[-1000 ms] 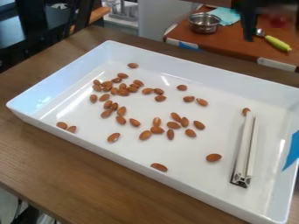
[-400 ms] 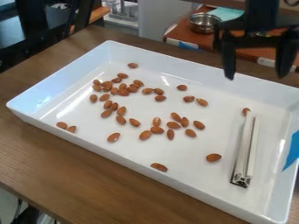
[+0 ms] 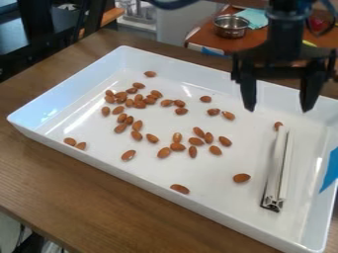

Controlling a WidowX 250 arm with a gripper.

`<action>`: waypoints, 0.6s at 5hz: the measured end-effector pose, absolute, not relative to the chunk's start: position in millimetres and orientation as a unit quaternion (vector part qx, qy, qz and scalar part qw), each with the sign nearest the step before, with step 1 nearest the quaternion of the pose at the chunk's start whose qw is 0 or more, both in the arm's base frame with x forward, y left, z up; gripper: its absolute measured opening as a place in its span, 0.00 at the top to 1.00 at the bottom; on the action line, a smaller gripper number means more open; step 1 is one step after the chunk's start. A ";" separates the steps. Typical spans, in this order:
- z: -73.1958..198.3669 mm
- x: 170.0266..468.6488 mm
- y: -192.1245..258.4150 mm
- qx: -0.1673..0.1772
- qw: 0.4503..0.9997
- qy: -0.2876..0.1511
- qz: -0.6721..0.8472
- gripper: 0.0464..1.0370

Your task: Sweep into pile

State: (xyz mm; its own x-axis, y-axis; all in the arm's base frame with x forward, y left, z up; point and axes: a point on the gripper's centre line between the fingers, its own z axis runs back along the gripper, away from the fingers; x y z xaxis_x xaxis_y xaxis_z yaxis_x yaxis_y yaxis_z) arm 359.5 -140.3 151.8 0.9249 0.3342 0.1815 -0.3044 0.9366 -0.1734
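Almonds (image 3: 178, 147) lie scattered across the white tray (image 3: 211, 173); above its far side the gripper (image 3: 278, 109) is empty, spread wide; the pale bar (image 3: 284, 163) looks light, stiff, best pinched mid-length; single nuts, hard and smooth, should skid.

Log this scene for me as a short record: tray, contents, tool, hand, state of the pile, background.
tray: white, high-walled, on a wooden table
contents: loose almonds and a long slim bar
tool: the bar, lying near the tray's picture-right end, one almond by its far end
hand: open and empty, above the bar's far end
pile: not formed; almonds densest toward the picture's upper left, others scattered
background: metal bowl and light-blue cloth on a reddish-brown surface
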 end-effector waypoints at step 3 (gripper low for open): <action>124.8 349.5 -152.2 -0.068 0.981 -0.112 0.141 0.04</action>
State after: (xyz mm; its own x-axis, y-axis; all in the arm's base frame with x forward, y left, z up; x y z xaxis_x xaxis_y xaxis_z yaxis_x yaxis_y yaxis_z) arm 349.5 -152.2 124.8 0.9355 0.2913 0.1999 -0.2609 0.9511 -0.1652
